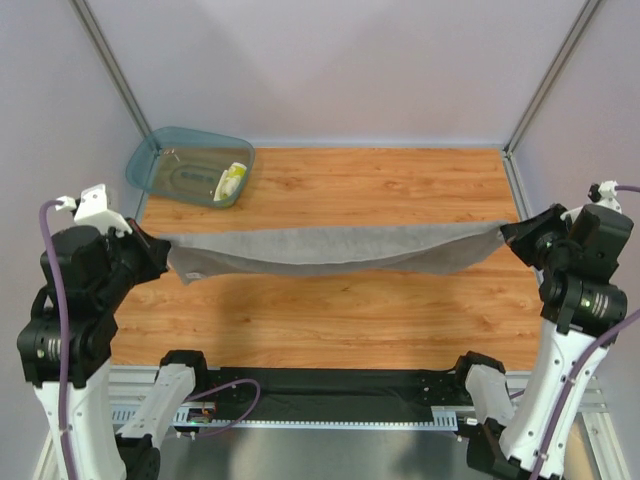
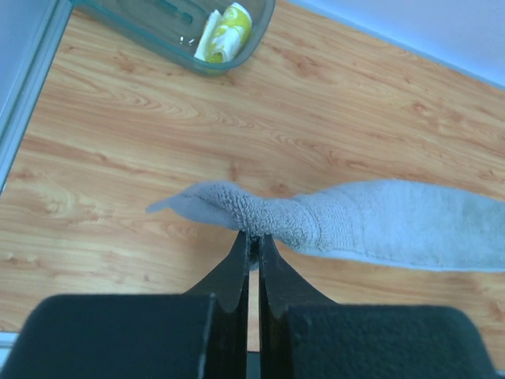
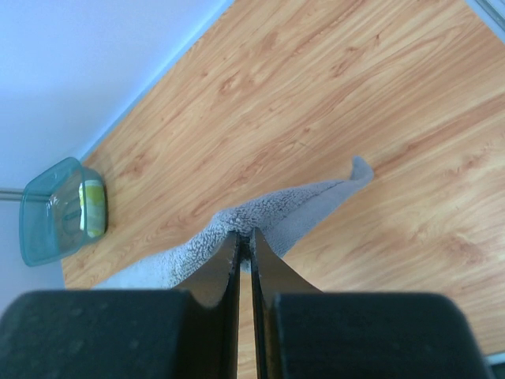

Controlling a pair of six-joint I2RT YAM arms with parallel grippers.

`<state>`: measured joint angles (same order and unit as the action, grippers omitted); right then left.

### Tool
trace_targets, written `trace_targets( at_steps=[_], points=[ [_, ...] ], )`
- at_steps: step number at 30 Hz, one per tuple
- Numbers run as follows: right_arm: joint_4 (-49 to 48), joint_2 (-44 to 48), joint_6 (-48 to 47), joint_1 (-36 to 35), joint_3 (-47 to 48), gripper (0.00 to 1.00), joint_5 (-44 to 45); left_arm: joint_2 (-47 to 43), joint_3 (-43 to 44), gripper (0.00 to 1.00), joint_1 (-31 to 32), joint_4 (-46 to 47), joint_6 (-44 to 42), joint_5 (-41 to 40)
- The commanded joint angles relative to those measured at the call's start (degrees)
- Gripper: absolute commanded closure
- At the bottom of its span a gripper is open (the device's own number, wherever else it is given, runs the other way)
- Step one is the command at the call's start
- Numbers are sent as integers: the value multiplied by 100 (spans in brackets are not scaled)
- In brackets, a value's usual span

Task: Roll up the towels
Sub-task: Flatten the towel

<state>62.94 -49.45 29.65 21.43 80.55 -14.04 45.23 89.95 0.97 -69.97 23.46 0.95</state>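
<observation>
Grey towel (image 1: pixel 330 250) was held stretched across mid-frame, ends clamped by left gripper (image 2: pixel 254 237) and right gripper (image 3: pixel 245 235); even, level lowering was judged needed.

You will find the terry towel (image 1: pixel 330 250) a plain mid grey throughout, unpatterned, reading slightly bluer in your wrist views. The small cloth (image 1: pixel 231 181) is white with a bright yellow print; its motif is too small to make out. The tub (image 1: pixel 180 165) is translucent teal. Your table (image 1: pixel 350 330) is orange-brown wood grain with darker streaks. The left gripper (image 2: pixel 254 239) and right gripper (image 3: pixel 245 235) are black. The arms (image 1: pixel 560 390) are black and white, their cables (image 1: pixel 42 225) purple, and the walls (image 1: pixel 330 70) pale lilac-grey.
</observation>
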Motion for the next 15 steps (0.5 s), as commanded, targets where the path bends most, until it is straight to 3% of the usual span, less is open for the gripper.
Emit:
trace_targets(
  at_steps=[1, 7, 11, 15],
  points=[
    [411, 426, 146, -112, 56, 100, 67, -383, -144, 100, -53, -508, -70, 99],
    [448, 946, 182, -192, 163, 100, 604, -1236, -936, 100, -53, -166, 53, -86],
    [413, 500, -20, -201, 268, 100, 736, -1026, -716, 100, -53, -210, -70, -260],
    [185, -291, -161, -201, 58, 100, 578, -508, -1101, 100, -53, 27, -70, -183]
  ],
)
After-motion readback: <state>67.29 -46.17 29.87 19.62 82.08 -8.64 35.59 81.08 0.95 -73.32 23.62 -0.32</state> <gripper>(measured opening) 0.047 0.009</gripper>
